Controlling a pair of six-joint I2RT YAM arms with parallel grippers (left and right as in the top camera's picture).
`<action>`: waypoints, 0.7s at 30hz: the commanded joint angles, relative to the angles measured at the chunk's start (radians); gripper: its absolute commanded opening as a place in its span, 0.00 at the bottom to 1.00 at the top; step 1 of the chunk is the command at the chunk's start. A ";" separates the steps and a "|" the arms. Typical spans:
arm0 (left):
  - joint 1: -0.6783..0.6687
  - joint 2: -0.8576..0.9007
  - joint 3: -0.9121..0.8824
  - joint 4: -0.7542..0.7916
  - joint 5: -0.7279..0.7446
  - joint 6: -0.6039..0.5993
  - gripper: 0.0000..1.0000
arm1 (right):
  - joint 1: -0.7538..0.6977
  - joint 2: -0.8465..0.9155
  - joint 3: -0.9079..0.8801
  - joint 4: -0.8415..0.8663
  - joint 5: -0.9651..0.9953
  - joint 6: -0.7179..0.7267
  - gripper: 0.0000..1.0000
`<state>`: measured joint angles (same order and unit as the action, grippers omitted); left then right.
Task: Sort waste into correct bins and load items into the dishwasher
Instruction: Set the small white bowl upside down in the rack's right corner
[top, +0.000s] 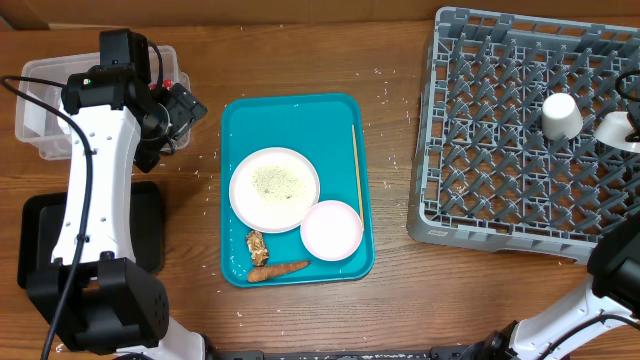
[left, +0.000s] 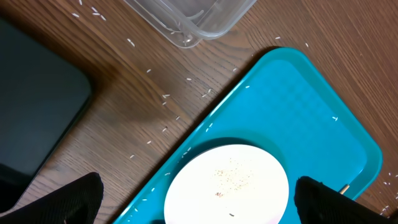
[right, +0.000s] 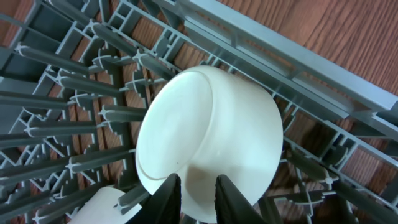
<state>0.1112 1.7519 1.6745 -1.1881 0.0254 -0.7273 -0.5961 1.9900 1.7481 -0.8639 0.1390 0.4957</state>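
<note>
Bowl (right: 211, 130) lies tipped on its side among the pegs of the rack (right: 74, 62), at the rack's right edge. The right gripper (right: 198, 200) is nearly closed, its fingertips outside the bowl, in front of its wall, probably to seat it leaning between pegs. It is plain glossy white, with a shallow foot ring. Beyond it a cup (top: 561, 115) stands upside down on the pegs. Farther off, the left gripper (left: 198, 202) hangs spread wide and empty over the table beside the crumb-dusted plate (left: 227, 177) on the tray (left: 298, 106).
</note>
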 joint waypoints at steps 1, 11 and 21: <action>-0.008 -0.018 -0.005 0.000 -0.007 -0.006 1.00 | -0.006 -0.003 0.007 0.045 0.017 -0.007 0.21; -0.008 -0.018 -0.005 -0.001 -0.007 -0.006 1.00 | -0.005 0.034 0.006 0.116 0.014 -0.060 0.04; -0.008 -0.018 -0.005 0.000 -0.007 -0.006 1.00 | -0.011 0.049 0.005 0.064 0.018 -0.059 0.04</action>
<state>0.1112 1.7519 1.6745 -1.1881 0.0254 -0.7273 -0.5961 2.0361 1.7481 -0.7910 0.1410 0.4442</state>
